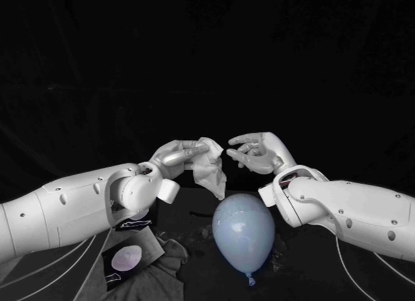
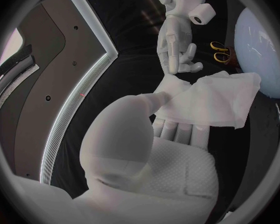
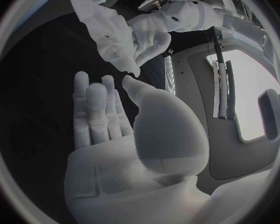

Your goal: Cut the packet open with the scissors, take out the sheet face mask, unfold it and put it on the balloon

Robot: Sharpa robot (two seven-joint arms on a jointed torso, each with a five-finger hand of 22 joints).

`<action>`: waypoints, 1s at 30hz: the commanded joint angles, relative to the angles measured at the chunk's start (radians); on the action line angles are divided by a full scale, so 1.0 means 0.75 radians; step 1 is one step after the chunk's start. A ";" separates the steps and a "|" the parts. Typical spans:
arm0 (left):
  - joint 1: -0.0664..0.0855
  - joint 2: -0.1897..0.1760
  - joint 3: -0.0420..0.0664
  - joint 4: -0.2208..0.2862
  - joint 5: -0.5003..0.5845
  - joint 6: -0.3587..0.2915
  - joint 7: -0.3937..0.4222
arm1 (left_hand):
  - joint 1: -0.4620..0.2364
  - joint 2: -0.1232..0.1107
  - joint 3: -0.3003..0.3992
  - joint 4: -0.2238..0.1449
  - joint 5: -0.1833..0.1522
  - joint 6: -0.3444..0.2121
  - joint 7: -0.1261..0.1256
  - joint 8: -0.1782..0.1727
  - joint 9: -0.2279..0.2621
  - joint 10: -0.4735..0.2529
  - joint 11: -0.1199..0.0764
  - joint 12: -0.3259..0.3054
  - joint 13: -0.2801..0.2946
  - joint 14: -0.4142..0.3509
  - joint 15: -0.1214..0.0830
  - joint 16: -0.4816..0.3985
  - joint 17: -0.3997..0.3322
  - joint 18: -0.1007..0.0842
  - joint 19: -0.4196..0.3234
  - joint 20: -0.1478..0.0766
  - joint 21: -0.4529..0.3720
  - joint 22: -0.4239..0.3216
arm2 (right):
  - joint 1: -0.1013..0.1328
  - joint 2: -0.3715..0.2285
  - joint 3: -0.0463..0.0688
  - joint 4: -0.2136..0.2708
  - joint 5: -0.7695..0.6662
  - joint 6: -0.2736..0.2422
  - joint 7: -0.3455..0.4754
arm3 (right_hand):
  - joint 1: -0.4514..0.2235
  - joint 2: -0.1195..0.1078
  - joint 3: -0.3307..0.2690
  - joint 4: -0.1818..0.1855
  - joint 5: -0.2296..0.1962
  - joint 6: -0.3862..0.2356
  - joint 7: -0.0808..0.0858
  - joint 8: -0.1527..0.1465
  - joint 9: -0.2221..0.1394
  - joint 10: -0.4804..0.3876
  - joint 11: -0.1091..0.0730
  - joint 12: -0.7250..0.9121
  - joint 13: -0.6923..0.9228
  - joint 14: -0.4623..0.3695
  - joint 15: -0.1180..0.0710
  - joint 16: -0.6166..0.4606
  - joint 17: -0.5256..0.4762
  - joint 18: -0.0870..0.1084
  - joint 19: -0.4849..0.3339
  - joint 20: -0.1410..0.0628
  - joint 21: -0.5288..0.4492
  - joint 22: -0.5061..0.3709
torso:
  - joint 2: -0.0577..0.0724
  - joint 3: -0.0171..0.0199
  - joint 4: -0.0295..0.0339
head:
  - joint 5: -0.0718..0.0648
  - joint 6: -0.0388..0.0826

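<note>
Where the left arm (image 1: 63, 213) reaches in closest to the robot, a dark packet (image 1: 126, 258) with a pale oval on it lies flat just below the forearm. To the robot's right of it, the pale blue balloon (image 1: 244, 231) rests on its side, knot toward the robot. Yellow-handled scissors (image 2: 219, 53) lie near the balloon (whether they touch it I cannot tell). Beyond the balloon's far end, the left hand (image 1: 178, 158) pinches the white sheet mask (image 1: 210, 169) between thumb and fingers, and the crumpled, partly folded sheet hangs down toward the balloon. Facing it, the right hand (image 1: 257, 153) hovers with fingers apart and loosely curled, holding nothing, close to the sheet but not touching it.
</note>
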 commanded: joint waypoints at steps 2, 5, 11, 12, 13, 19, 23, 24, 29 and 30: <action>-0.001 0.002 0.002 0.004 -0.041 0.011 0.015 | 0.009 0.022 0.000 -0.017 0.008 0.023 0.019 0.013 0.005 0.036 -0.007 0.004 0.000 0.002 -0.014 0.001 -0.002 0.015 0.000 -0.012 0.009 0.003 | 0.001 -0.016 0.003 0.034 0.000 0.092 0.072 | 0.006 0.034 -0.036 0.039 0.003 0.019 -0.013 0.026 -0.013 -0.055 -0.015 0.230 0.168 0.109 -0.007 0.299 0.253 0.012 0.009 -0.010 0.109 0.109 | -0.002 -0.0004 -0.0012 | -0.003 -0.004; -0.003 0.001 0.001 0.003 -0.047 0.000 0.016 | 0.010 0.027 0.002 -0.023 0.008 0.030 0.015 0.017 0.006 0.048 -0.010 0.005 0.000 0.003 -0.015 0.001 -0.002 0.015 0.000 -0.014 0.012 0.004 | 0.001 -0.028 0.003 0.053 -0.001 0.138 0.088 | 0.012 0.038 -0.052 0.066 0.003 0.026 -0.012 0.043 -0.022 -0.078 -0.018 0.323 0.235 0.143 -0.010 0.387 0.323 0.012 -0.006 -0.010 0.171 0.177 | -0.003 0.0007 -0.0021 | -0.003 -0.004; -0.006 0.000 0.001 0.004 -0.061 -0.012 0.018 | 0.009 0.025 0.002 -0.032 0.008 0.039 0.010 0.021 0.007 0.062 -0.015 0.004 0.000 0.005 -0.017 0.001 -0.003 0.014 0.000 -0.016 0.017 0.005 | 0.002 -0.037 0.003 0.064 -0.001 0.197 0.094 | 0.010 0.052 -0.073 0.103 0.007 0.037 -0.020 0.058 -0.033 -0.023 -0.023 0.469 0.358 0.220 -0.012 0.486 0.449 -0.016 0.087 -0.014 0.411 0.334 | -0.002 0.0017 0.0000 | -0.004 -0.003; -0.006 0.000 0.001 0.005 -0.064 -0.014 0.018 | 0.009 0.024 0.002 -0.034 0.008 0.041 0.008 0.021 0.007 0.063 -0.016 0.003 0.000 0.005 -0.018 0.001 -0.003 0.014 0.000 -0.017 0.017 0.005 | 0.002 -0.037 0.003 0.065 -0.001 0.204 0.094 | 0.012 0.053 -0.075 0.105 0.008 0.038 -0.020 0.059 -0.034 -0.009 -0.023 0.497 0.386 0.228 -0.012 0.495 0.464 -0.020 0.099 -0.014 0.438 0.351 | -0.002 0.0019 0.0000 | -0.004 -0.003; -0.006 0.000 0.001 0.005 -0.066 -0.016 0.018 | 0.010 0.023 0.002 -0.038 0.008 0.042 0.007 0.022 0.007 0.065 -0.017 0.002 -0.001 0.005 -0.018 0.001 -0.003 0.015 0.000 -0.017 0.019 0.006 | 0.002 -0.038 0.003 0.066 -0.001 0.208 0.094 | 0.013 0.055 -0.078 0.109 0.009 0.040 -0.021 0.061 -0.036 0.017 -0.024 0.541 0.430 0.243 -0.013 0.509 0.490 -0.025 0.118 -0.015 0.477 0.373 | -0.001 0.0017 0.0001 | -0.004 -0.003; -0.006 -0.002 0.001 0.006 -0.074 -0.029 0.021 | 0.018 0.016 0.001 -0.060 0.008 0.050 0.002 0.024 0.006 0.075 -0.021 0.000 -0.001 0.007 -0.021 0.001 -0.004 0.014 0.001 -0.023 0.026 0.008 | 0.002 -0.047 0.004 0.071 -0.002 0.228 0.090 | 0.015 0.058 -0.110 0.133 0.009 0.044 -0.021 0.069 -0.052 0.141 -0.022 0.799 0.705 0.313 -0.011 0.571 0.628 -0.047 0.186 -0.014 0.639 0.475 | -0.002 0.0002 -0.0018 | -0.004 -0.006; -0.007 -0.002 0.001 0.007 -0.077 -0.032 0.021 | 0.019 0.016 0.001 -0.062 0.008 0.050 0.001 0.024 0.006 0.076 -0.021 -0.001 -0.001 0.007 -0.022 0.001 -0.004 0.013 0.001 -0.023 0.026 0.008 | 0.002 -0.044 0.005 0.059 -0.012 0.231 0.076 | 0.019 0.060 -0.117 0.137 0.009 0.045 -0.021 0.070 -0.057 0.168 -0.022 0.848 0.759 0.327 -0.011 0.581 0.657 -0.054 0.208 -0.014 0.684 0.502 | -0.002 0.0004 -0.0006 | -0.006 -0.007; -0.007 -0.003 0.001 0.007 -0.078 -0.032 0.021 | 0.019 0.016 0.001 -0.063 0.008 0.051 0.001 0.024 0.006 0.077 -0.021 -0.001 -0.001 0.008 -0.022 0.001 -0.004 0.013 0.001 -0.024 0.027 0.009 | 0.002 -0.042 0.005 0.055 -0.016 0.232 0.072 | 0.020 0.061 -0.118 0.138 0.010 0.046 -0.022 0.071 -0.057 0.174 -0.023 0.858 0.770 0.330 -0.011 0.583 0.663 -0.056 0.214 -0.014 0.694 0.507 | -0.003 0.0003 -0.0006 | -0.005 -0.007; -0.007 -0.003 0.001 0.014 -0.081 -0.030 0.020 | 0.019 0.016 0.001 -0.063 0.008 0.051 0.001 0.024 0.006 0.077 -0.021 -0.001 -0.001 0.008 -0.022 0.001 -0.004 0.013 0.001 -0.024 0.027 0.009 | 0.002 -0.033 0.005 0.041 -0.037 0.235 0.050 | 0.027 0.070 -0.121 0.140 0.005 0.051 -0.023 0.075 -0.061 0.211 -0.024 0.917 0.836 0.343 -0.012 0.591 0.692 -0.063 0.239 -0.014 0.740 0.533 | -0.001 0.0003 -0.0006 | -0.006 -0.008; -0.007 -0.004 0.001 0.016 -0.082 -0.029 0.019 | 0.019 0.016 0.001 -0.064 0.008 0.052 0.000 0.024 0.006 0.078 -0.022 -0.001 -0.001 0.008 -0.022 0.001 -0.004 0.013 0.001 -0.024 0.028 0.009 | 0.002 -0.031 0.005 0.040 -0.041 0.237 0.046 | 0.031 0.075 -0.120 0.140 0.005 0.054 -0.024 0.077 -0.062 0.223 -0.025 0.936 0.856 0.348 -0.013 0.594 0.703 -0.065 0.248 -0.015 0.756 0.541 | -0.001 -0.0003 -0.0007 | -0.006 -0.009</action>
